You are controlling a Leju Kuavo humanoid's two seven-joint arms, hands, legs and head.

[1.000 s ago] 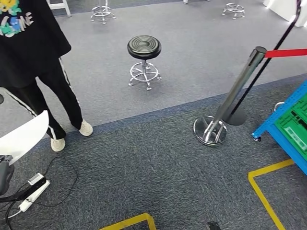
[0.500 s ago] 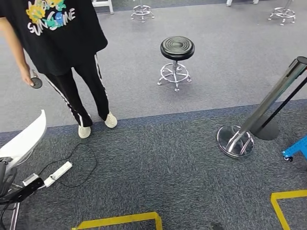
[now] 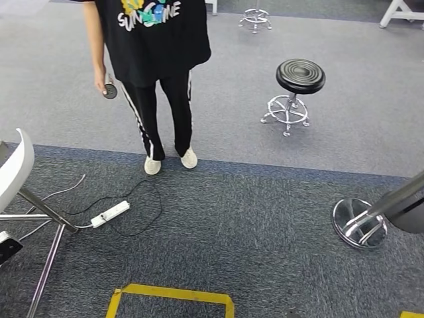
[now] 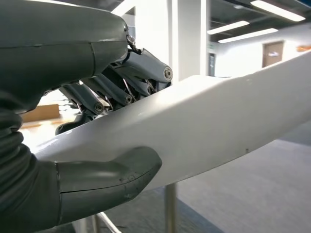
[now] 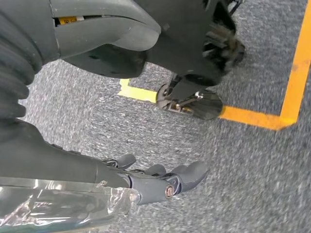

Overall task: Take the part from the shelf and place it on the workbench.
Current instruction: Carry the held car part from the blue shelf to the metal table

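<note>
The left hand (image 4: 99, 141) holds the part (image 4: 220, 126), a long white curved shell. The thumb sits under it and the fingers (image 4: 121, 87) press on top. The part sticks far out past the hand. It looks smooth, hard and light, so it may slip or tip. A hold nearer its middle seems safer. The right hand (image 5: 161, 182) hangs low with nothing in it, fingers loosely out.

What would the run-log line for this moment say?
left hand: holds long white curved plastic part | right hand: holds nothing, over grey carpet | person: standing ahead
</note>
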